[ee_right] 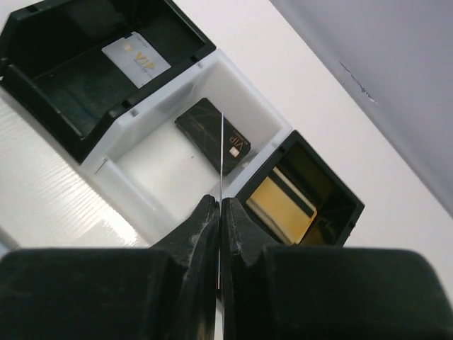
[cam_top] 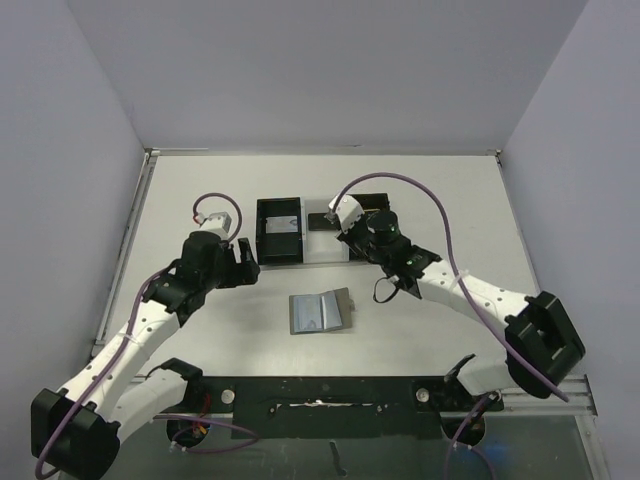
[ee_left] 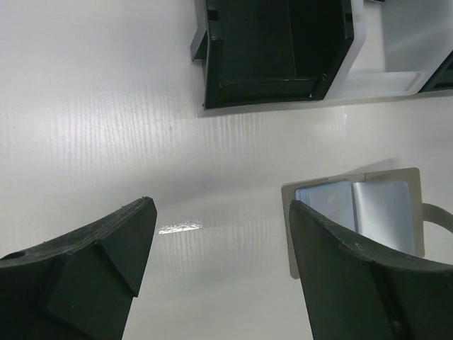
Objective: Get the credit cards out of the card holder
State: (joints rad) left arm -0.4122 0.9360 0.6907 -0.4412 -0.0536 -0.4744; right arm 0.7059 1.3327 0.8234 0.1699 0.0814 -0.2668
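Note:
The grey card holder lies open and flat on the table between the arms. In the left wrist view the card holder shows pale blue plastic sleeves in its left pocket panel. My left gripper hangs open and empty over bare table just left of the holder; in the top view my left gripper is up-left of it. My right gripper is shut on a thin card seen edge-on, held above the white middle compartment of the tray. In the top view my right gripper is over the tray.
A three-compartment tray stands at the back centre. Its left black compartment holds a silver card, the white middle a black card, the right black compartment a gold card. Purple cables arc over both arms.

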